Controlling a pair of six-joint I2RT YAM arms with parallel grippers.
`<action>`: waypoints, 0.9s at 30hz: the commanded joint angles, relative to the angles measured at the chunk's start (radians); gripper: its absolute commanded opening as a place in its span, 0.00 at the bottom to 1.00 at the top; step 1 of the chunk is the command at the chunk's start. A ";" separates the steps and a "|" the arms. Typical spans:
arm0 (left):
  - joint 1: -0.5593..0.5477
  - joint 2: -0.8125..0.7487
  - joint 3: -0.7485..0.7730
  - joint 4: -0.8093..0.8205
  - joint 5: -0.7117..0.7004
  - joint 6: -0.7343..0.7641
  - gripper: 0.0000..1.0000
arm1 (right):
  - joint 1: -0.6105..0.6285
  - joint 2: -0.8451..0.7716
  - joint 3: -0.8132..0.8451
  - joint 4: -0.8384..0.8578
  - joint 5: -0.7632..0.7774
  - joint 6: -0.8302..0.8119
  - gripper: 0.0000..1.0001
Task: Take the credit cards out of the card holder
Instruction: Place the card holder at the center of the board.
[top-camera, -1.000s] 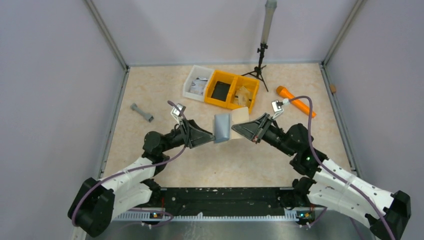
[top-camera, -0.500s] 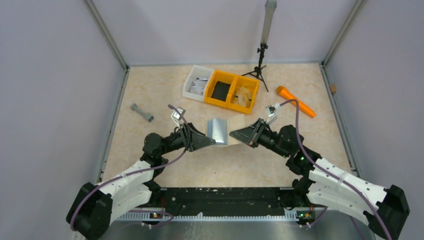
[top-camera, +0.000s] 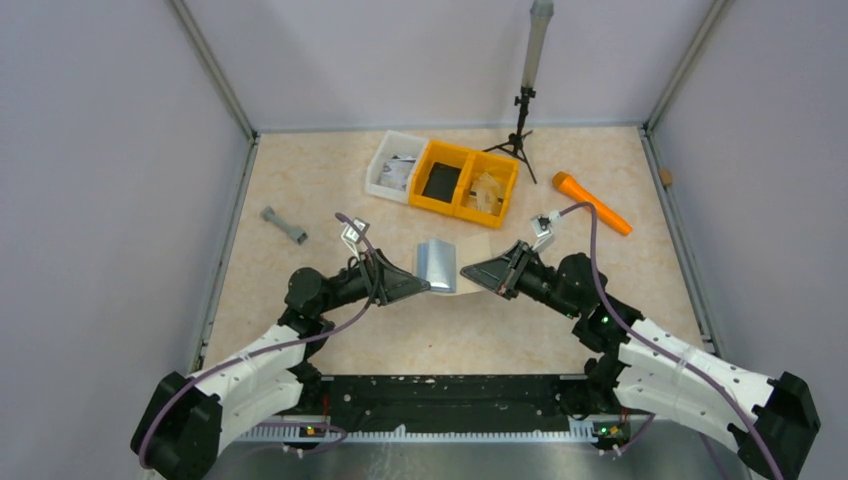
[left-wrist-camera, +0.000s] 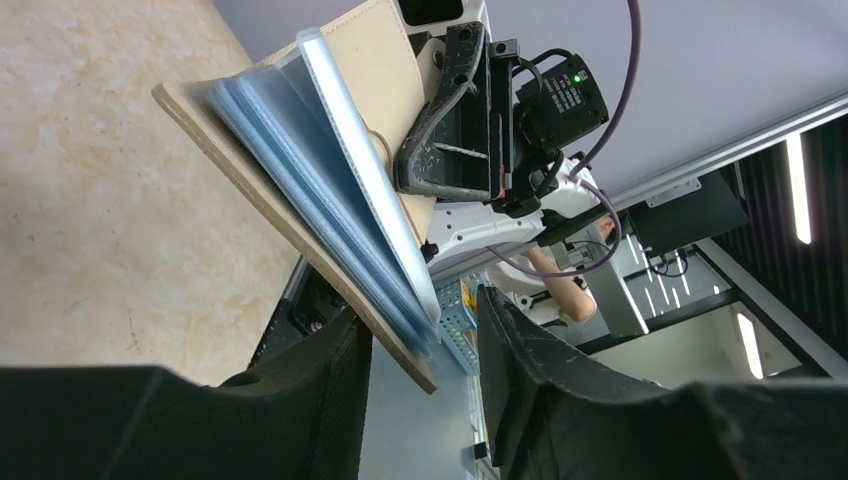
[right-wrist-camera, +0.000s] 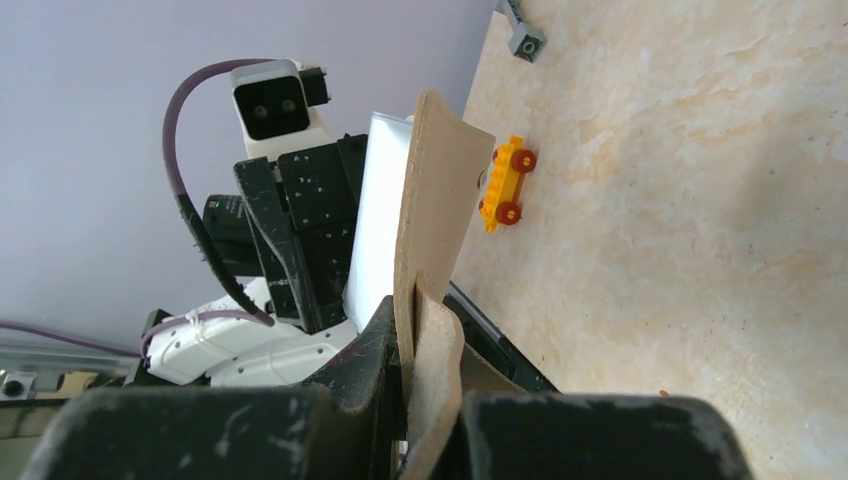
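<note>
Seen from above, the card holder (top-camera: 438, 266) is held up above the bench (top-camera: 330, 180), just on the arms' side of the yellow bin (top-camera: 463, 186). It is spread open between the left hand (top-camera: 427, 286) and the right hand (top-camera: 466, 272), silvery face leftward and tan face rightward. The step looks like opening and steadying it; no card is out yet.

In the left wrist view the card holder (left-wrist-camera: 335, 150) shows a tan cover and a fan of clear bluish sleeves. The left hand (left-wrist-camera: 425, 345) stands narrowly parted astride their lower edge, with a gap showing on one side. Whether cards sit inside cannot be told.

In the right wrist view the right hand (right-wrist-camera: 420, 345) is pinched tight on a curling tan flap of the card holder (right-wrist-camera: 435, 200). Next, I judge, the left hand must nip a single card edge and draw it out along the sleeve.
</note>
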 joint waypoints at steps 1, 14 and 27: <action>0.011 -0.025 -0.019 0.035 -0.018 0.016 0.41 | -0.005 -0.013 0.004 0.036 -0.010 -0.020 0.00; 0.019 0.001 0.028 -0.236 -0.003 0.202 0.05 | -0.004 0.034 -0.042 0.032 -0.008 -0.082 0.03; -0.010 0.067 0.084 -0.748 -0.200 0.561 0.00 | 0.057 0.233 -0.055 -0.107 0.242 -0.241 0.82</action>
